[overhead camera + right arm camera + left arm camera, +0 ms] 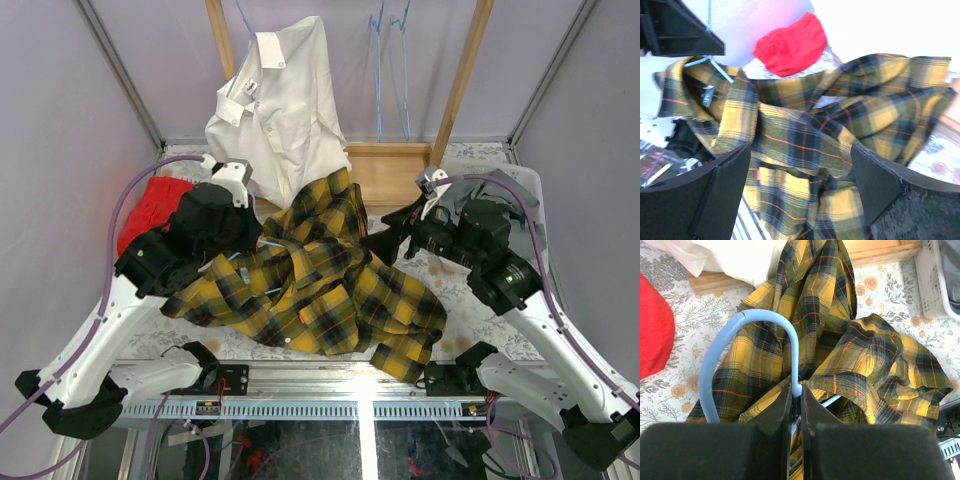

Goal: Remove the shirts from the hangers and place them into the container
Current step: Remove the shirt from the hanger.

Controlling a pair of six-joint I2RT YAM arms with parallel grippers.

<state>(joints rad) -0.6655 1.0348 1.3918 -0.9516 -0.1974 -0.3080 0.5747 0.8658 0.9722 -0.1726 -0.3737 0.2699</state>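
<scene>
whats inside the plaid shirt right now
A light-blue hanger: its hook sticks out of the plaid shirt, pinched in the left hand. The rest of the hanger is covered by fabric.

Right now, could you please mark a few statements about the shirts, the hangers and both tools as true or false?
1. The left tool is shut on the hook of the blue hanger. True.
2. The right tool is clamped on the plaid shirt. False: its jaws stand wide open over the shirt.
3. A white shirt hangs on the wooden rack. True.
4. The red cloth lies in the container. False: it lies on the table at the left, while the container stands at the right.
</scene>
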